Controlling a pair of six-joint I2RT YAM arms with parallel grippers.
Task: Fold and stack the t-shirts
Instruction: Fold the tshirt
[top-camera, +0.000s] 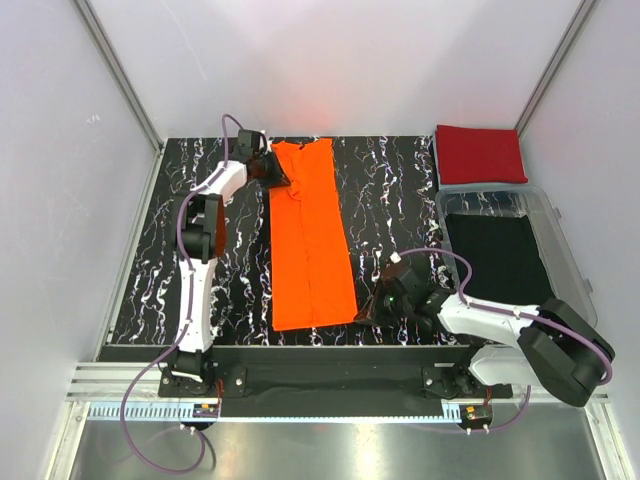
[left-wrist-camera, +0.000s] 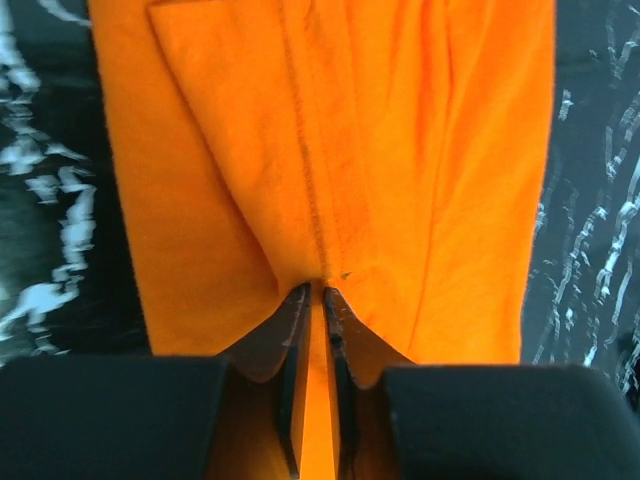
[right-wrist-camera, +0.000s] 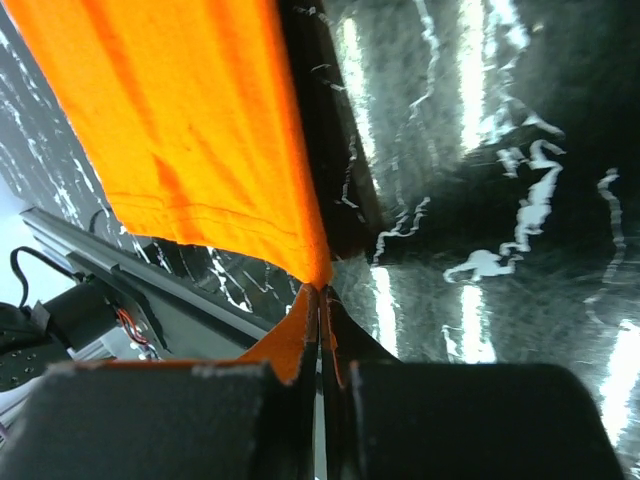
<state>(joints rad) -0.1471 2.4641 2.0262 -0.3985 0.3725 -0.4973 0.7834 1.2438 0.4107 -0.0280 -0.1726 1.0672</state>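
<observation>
The orange t-shirt (top-camera: 308, 235) lies folded into a long narrow strip down the middle of the black marbled table. My left gripper (top-camera: 274, 172) is shut on cloth inside its far left part; in the left wrist view cloth (left-wrist-camera: 330, 150) fills the middle of the frame and runs between the closed jaws at my gripper (left-wrist-camera: 315, 292). My right gripper (top-camera: 367, 312) is shut on the near right corner of the strip, seen in the right wrist view (right-wrist-camera: 318, 290) with the hem (right-wrist-camera: 200, 150) lifted slightly off the table. The deep red t-shirt (top-camera: 480, 153) lies folded at the far right corner.
A clear plastic bin (top-camera: 580, 270) with a dark inside stands at the right, just in front of the red t-shirt. White walls enclose the table. The metal rail (top-camera: 330, 385) with the arm bases runs along the near edge.
</observation>
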